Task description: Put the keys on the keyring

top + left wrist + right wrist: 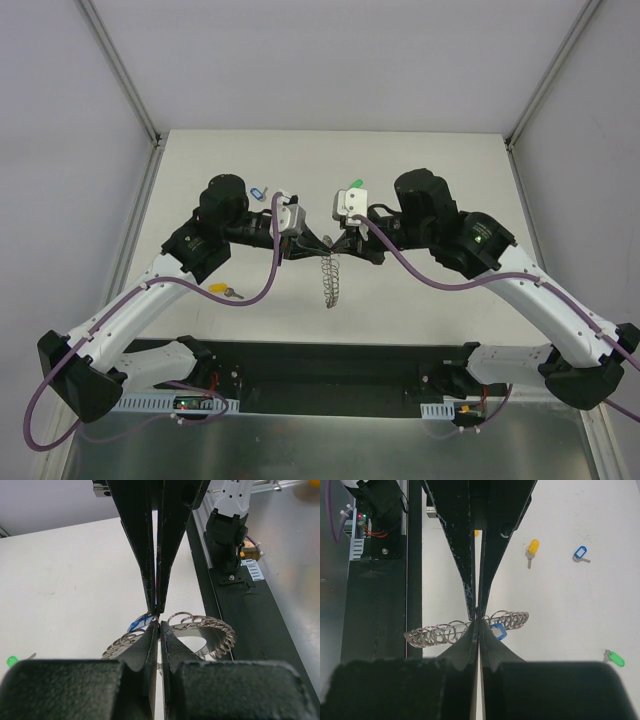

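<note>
Nearest me, the yellow key (232,292) lies at nine o'clock of the keyring (332,280). At the ring's far edge my left claw (159,626) and right claw (479,622) are both pinched shut, tip to tip. The solid-blue key (497,631) sits just beside them. I cannot tell what either pinches. Farther off are the pale-blue key (257,191) at eleven and the green key (355,183) at twelve.

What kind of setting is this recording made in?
Probably a lab robot cell, not a home: white tabletop, plain panel walls on aluminium posts, and a left arm and right arm bolted to a black base plate.
</note>
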Robot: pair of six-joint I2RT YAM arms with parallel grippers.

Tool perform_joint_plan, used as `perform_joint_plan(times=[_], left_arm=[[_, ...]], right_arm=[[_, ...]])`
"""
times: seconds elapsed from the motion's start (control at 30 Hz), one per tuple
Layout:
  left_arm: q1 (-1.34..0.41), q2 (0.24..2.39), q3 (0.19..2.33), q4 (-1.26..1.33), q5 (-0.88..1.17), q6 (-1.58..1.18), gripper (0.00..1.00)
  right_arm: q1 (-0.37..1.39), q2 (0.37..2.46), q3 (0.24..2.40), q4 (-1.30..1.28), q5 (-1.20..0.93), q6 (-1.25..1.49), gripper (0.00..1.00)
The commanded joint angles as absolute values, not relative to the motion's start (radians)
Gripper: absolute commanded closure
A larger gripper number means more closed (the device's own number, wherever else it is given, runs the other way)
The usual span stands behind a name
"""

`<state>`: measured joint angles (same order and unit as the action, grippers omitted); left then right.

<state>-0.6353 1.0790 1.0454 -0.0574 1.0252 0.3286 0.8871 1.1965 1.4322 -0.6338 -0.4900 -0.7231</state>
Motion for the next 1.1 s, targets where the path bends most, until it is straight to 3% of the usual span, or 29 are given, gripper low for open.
perform_joint_plan(times=[0.0, 0.3, 1.07], left_arm=[[-0.638, 1.074, 1.069, 0.02, 1.083, 0.333, 1.0], [-0.621, 1.045, 1.037, 0.02, 1.052, 0.354, 1.0], [-0.617, 1.042, 1.048, 0.02, 1.081, 0.37, 1.0]], right_arm=[[0.885, 1.198, 1.473, -0.598, -0.566, -0.739, 0.99], [0.854, 1.166, 1.459, -0.641, -0.469, -0.738, 0.99], [0.844, 1.173, 1.497, -0.709, -0.552, -0.765, 0.99]])
